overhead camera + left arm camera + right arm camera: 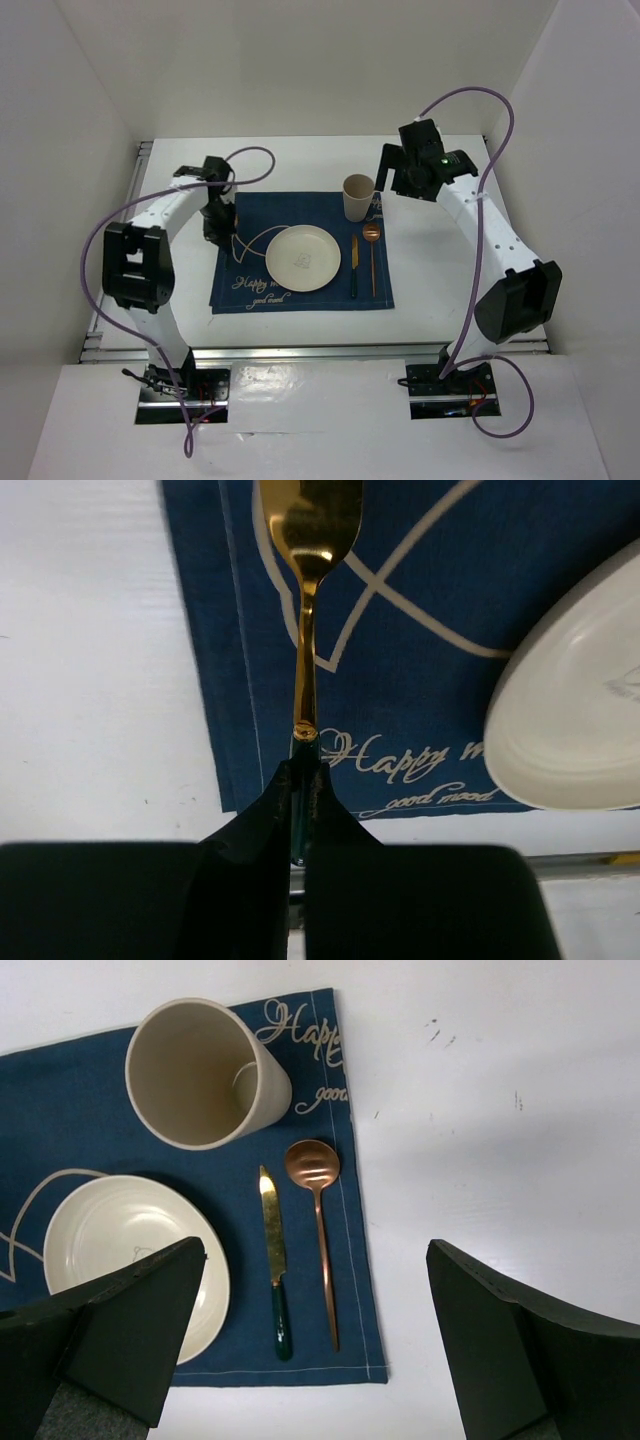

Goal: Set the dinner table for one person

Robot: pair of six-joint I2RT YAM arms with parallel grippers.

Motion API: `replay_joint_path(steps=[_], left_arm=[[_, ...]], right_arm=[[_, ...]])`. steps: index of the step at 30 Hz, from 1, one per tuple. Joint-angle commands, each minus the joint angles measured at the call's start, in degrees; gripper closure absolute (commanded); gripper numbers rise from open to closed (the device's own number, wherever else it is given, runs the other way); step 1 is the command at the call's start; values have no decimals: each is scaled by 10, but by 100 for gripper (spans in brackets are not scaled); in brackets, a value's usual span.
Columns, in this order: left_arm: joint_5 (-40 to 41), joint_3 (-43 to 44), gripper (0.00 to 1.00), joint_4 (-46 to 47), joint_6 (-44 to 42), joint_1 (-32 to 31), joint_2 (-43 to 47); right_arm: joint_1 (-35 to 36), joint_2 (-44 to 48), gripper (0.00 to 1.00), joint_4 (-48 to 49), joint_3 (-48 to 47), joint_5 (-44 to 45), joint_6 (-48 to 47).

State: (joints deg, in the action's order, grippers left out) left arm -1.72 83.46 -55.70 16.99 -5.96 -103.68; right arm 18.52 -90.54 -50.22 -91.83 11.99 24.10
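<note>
The white surface [440, 270] fills the view out to its aluminium rail edges, with bare strips on all sides of the navy placemat [320, 295] at its centre. The right hand [315, 1248] hangs released, fingers wide, above the mat's right edge, with open surface to its right. The left hand [300, 780] is clenched on the dark handle of a gold fork [305, 630], which lies over the mat's left border. The plate [303, 258] sits mid-mat and the cup [358, 197] stands upright at the far edge. The knife [353, 265] and spoon [372, 255] lie parallel, right of the plate, just inside the mat's right hem.
</note>
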Motion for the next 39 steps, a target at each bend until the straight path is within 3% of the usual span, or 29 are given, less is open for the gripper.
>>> replay_joint_path(steps=[1, 9, 22, 25, 27, 28, 29, 39], left_arm=[[46, -11, 100, -26, 70, -31, -35], [119, -17, 100, -14, 113, -88, -71], [187, 7, 100, -23, 117, -94, -153], [167, -1, 86, -15, 104, -94, -153], [158, 5, 71, -15, 92, -94, -153], [149, 5, 60, -15, 86, -94, -153], [144, 5, 56, -15, 86, -94, -148], [162, 21, 46, -20, 45, -94, -94]], right_arm=[[5, 23, 0, 3, 3, 26, 5], [5, 48, 0, -9, 26, 51, 5], [5, 42, 0, -15, 26, 63, -1], [5, 42, 0, -15, 26, 63, -1], [5, 36, 0, -15, 26, 58, -1], [5, 36, 0, -15, 26, 58, -1], [5, 30, 0, -15, 26, 58, -1], [5, 30, 0, -4, 38, 52, -6]])
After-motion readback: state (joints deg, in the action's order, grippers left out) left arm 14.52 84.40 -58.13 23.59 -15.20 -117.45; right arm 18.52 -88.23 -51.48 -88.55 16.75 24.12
